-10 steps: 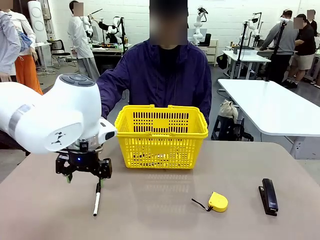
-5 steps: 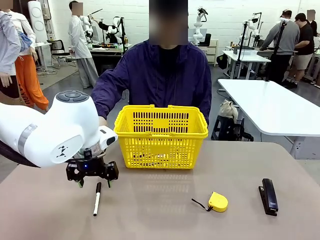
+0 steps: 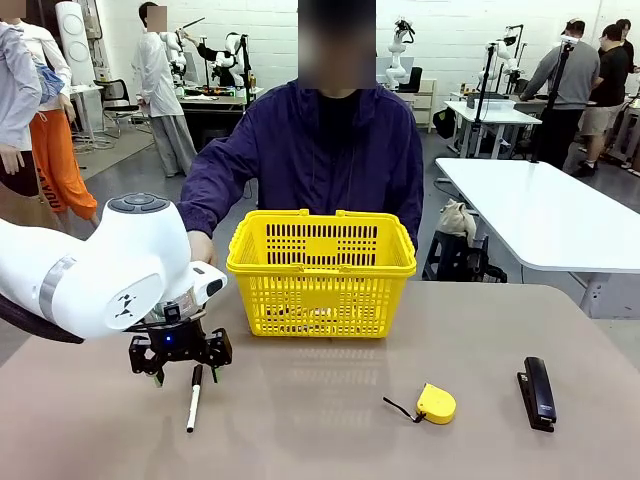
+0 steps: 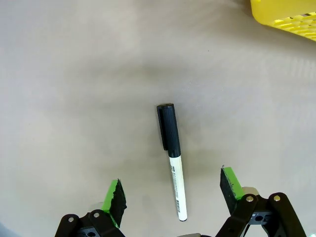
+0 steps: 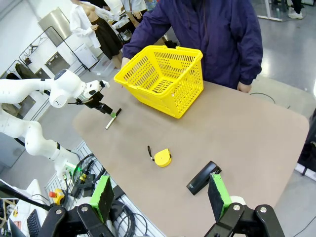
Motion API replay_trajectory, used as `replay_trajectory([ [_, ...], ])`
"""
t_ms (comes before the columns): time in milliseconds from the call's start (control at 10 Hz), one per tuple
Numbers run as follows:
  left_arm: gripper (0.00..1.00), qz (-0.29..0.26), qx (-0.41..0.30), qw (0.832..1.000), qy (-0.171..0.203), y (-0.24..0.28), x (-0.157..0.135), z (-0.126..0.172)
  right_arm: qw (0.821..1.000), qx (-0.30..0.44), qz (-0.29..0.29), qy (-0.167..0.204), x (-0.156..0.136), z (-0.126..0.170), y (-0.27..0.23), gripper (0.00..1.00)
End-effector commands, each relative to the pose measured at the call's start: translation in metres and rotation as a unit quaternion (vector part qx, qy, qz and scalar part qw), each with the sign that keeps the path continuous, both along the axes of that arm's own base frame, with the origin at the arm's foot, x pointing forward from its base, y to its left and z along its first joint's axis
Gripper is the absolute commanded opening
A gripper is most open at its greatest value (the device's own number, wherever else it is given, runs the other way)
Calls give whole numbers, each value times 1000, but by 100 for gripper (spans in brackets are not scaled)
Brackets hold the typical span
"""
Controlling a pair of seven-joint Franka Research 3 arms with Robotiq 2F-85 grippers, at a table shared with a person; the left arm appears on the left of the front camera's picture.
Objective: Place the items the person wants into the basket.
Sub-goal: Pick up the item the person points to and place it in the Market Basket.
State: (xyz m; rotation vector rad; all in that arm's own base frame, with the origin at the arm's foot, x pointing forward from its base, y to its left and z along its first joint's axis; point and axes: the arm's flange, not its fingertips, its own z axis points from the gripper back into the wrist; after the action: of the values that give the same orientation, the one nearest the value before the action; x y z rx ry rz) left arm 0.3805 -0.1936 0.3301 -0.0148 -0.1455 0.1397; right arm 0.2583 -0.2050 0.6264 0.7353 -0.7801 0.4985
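Our left gripper [image 3: 185, 375] hung spread wide over the marker [image 4: 173, 158] lying on the table [image 3: 330, 420]; our right gripper [image 5: 160, 197] stood open too.

The basket [image 3: 322, 272] is bright yellow with lattice sides. The marker [image 4: 174, 160] is white with a black cap. The tape measure [image 3: 436, 403] is yellow, the stapler [image 3: 537, 392] black. The person's jacket [image 3: 310, 150] is dark navy-purple. The table [image 3: 330, 430] is grey-beige.
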Motion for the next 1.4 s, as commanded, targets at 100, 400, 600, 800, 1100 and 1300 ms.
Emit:
replay_trajectory([
  [100,100,-6,-20,1000,11,-1,5,-5,1000,12,4,-13,1,-1,1,100],
  [400,100,-9,-18,999,30,-3,6,-14,1000,12,4,-13,1,-1,1,100],
  [600,100,-13,-18,999,43,-5,7,-21,1000,12,4,-13,1,-1,1,100],
  [800,100,-21,-20,999,37,-5,6,-20,1000,12,4,-13,1,-1,1,100],
  [1100,8,-32,-23,998,43,-5,5,-22,1000,12,4,-13,1,-1,1,100],
  [1300,0,-34,-23,998,41,-5,5,-20,1000,12,4,-13,1,-1,1,100],
])
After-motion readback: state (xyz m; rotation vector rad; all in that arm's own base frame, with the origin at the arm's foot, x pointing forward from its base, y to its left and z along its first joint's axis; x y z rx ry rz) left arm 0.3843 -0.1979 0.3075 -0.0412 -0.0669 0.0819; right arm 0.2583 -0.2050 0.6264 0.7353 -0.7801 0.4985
